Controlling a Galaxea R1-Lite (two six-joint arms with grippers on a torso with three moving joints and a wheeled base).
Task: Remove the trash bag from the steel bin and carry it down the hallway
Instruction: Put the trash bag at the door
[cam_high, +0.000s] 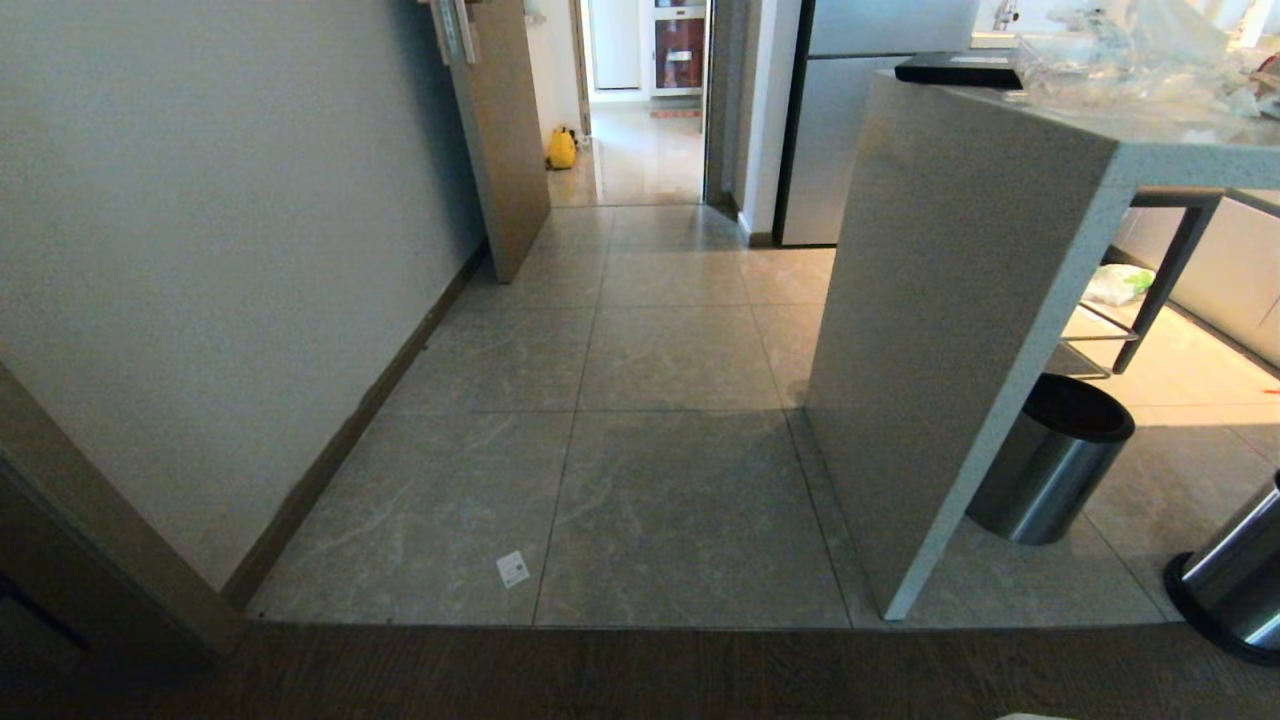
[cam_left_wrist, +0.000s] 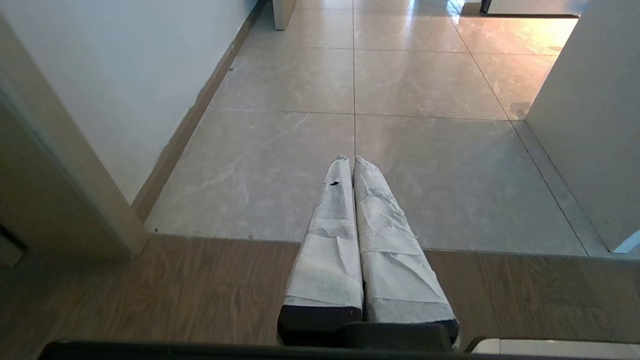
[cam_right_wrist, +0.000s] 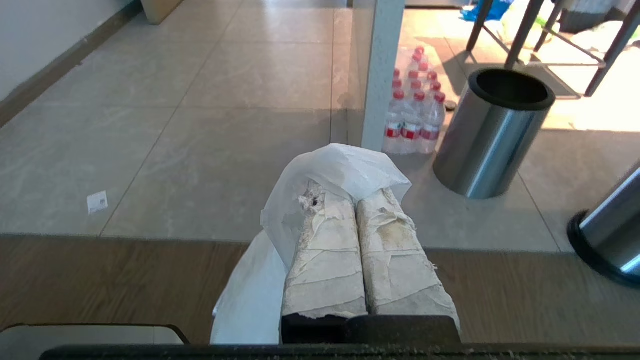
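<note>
Right gripper (cam_right_wrist: 356, 200): taped fingers pressed together, pinching a fold of the trash bag (cam_right_wrist: 330, 175); only the right wrist view showed it, low over the wood floor (cam_right_wrist: 100, 280).
Trash bag: thin white plastic draped over the tips of the right fingers, the rest hanging down beside them; clear of the steel bin, near the edge where wood met tile.
Left gripper (cam_left_wrist: 354, 162): taped fingers closed flat against each other, nothing between them; held low over the same wood-to-tile edge, seen in the left wrist view only.
Steel bin (cam_high: 1050, 465): upright on the tiles just beside the counter's end panel (cam_high: 930, 350), black rim up, mouth dark; contents not discernible.
Second steel container (cam_high: 1235, 580): partly in view at the right edge, black base on the floor, standing apart from the bin.
Bottles (cam_right_wrist: 415, 105): wrapped pack with red caps on the floor between the end panel and the bin.
Hallway floor (cam_high: 650, 400): glossy marbled tiles running ahead to an open doorway; a small white tag (cam_high: 513, 568) lay on a tile close to the wood edge.
Far end: a yellow object (cam_high: 561, 150) sat on the floor beyond the door.
</note>
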